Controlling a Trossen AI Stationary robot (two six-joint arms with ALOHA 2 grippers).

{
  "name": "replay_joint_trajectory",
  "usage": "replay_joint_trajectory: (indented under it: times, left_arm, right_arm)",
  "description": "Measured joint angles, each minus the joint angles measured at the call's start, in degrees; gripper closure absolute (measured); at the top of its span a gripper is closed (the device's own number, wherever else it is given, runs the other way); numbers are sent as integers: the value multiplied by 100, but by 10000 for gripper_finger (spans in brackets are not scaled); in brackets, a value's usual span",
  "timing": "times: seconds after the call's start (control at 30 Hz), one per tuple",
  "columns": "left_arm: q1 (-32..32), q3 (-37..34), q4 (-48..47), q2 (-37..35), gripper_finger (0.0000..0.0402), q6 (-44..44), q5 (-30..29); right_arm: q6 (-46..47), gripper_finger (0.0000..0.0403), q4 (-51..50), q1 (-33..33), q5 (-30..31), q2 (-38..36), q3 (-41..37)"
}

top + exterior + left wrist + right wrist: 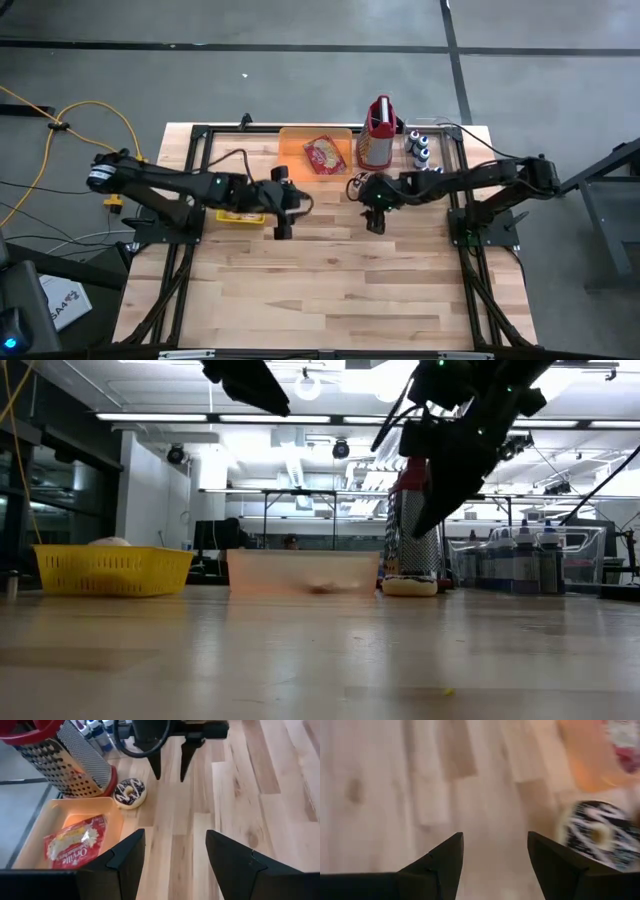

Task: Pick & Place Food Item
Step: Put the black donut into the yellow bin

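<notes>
Line up on the doughnut beside the tray

The doughnut point(130, 793) lies just beside the orange tray point(45, 827), touching the grater point(65, 765); your right gripper point(375, 222) hovers near it, jaws half open and empty, so centre them over it before you descend, left gripper point(281, 230) equally open

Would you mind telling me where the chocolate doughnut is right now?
In the left wrist view the doughnut lies on the bare table, beside the orange tray and against the grater's red base.
</notes>
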Motion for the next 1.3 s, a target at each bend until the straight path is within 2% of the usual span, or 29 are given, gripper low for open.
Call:
replay_joint_trajectory:
  times: [0.27,0.5,0.87,1.03,1.3]
  left_arm:
    - [935,-2,-11,-48,200,374,1439]
    - [1523,-2,-15,-48,200,526,2286]
    - [1688,-2,-20,-43,200,546,2387]
    - [1690,-2,-22,-41,200,548,2385]
    - [1689,-2,-22,-39,200,588,2383]
  right_arm:
    - [-898,196,-287,-383,611,1,14]
    - [-1163,196,-188,-673,626,247,11]
    - [-1683,196,458,-867,590,1111,8]
    - [-1800,196,471,-905,1024,1190,8]
    - [-1796,196,497,-1022,829,1192,8]
